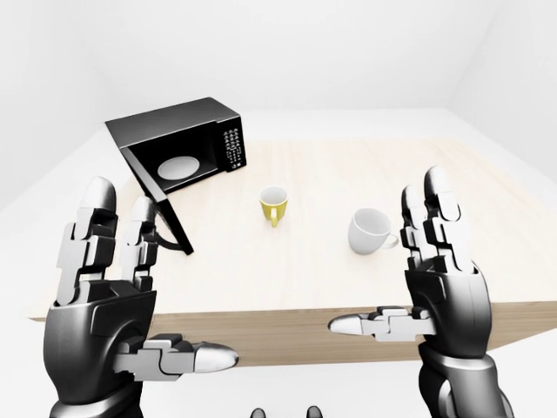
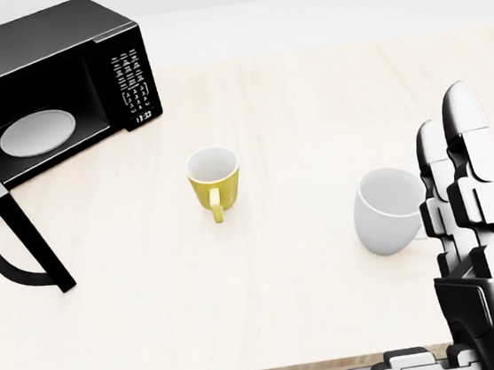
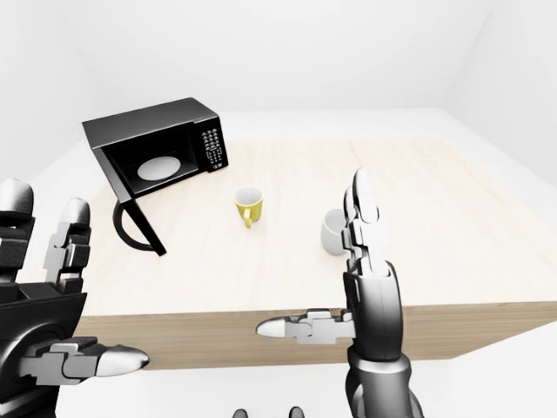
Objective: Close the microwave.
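Microwave (image 2: 47, 78), black and boxy, sits at the top left of the light wooden table (image 2: 314, 302) in the head view, keypad on its right face and a white turntable plate (image 2: 38, 133) visible inside the open cavity. Its door (image 2: 15, 225) is swung out on the left-hand hinge and reaches toward the view's bottom, with a curved black handle (image 2: 5, 257) bowing off its outer face. The door looks like a rigid, light panel that should pivot freely, so a flat push on its outer face near the free, handle end ought to close it; no grasp seems needed. The body looks heavy enough to stay put, though a hard shove could slide it. A yellow mug (image 2: 213, 180) stands to the right of the door, well apart, and a white mug (image 2: 389, 213) farther right. The left hand (image 1: 109, 296) and right hand (image 1: 439, 283) both hover above the table's near edge, fingers spread, holding nothing.
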Controlling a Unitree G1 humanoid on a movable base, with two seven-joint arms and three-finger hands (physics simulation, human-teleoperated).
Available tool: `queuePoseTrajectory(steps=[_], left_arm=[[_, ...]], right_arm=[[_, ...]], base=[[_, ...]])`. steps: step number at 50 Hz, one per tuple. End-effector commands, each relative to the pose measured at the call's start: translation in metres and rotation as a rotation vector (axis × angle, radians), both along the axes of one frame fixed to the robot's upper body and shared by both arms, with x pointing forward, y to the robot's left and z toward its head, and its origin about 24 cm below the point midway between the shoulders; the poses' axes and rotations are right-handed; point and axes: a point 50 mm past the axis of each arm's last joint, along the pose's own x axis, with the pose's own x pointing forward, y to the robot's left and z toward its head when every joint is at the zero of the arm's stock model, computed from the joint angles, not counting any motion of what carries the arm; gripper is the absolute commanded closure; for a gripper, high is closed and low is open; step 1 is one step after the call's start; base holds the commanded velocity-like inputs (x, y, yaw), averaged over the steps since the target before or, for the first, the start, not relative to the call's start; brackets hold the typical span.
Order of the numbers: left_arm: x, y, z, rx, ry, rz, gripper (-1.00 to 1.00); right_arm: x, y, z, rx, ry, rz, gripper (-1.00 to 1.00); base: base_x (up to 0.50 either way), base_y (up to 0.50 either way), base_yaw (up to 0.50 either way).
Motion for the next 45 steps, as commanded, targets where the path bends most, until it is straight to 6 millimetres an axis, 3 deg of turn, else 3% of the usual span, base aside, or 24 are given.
queuePoseTrajectory(steps=[1, 45], left_arm=[[-0.0005, -0.0001, 0.0000, 0.005, 0.003, -0.002, -1.00], [-0.0007, -0.0002, 0.0003, 0.016, -0.008, 0.004, -1.00]], right_arm=[[0.0010, 0.0023, -0.0020, -0.010, 0.008, 0.002, -1.00], [0.0049, 0.0042, -0.0092, -0.012, 0.043, 0.012, -1.00]], base=[[0.00, 0.50, 0.00], [0.00, 0.50, 0.00]])
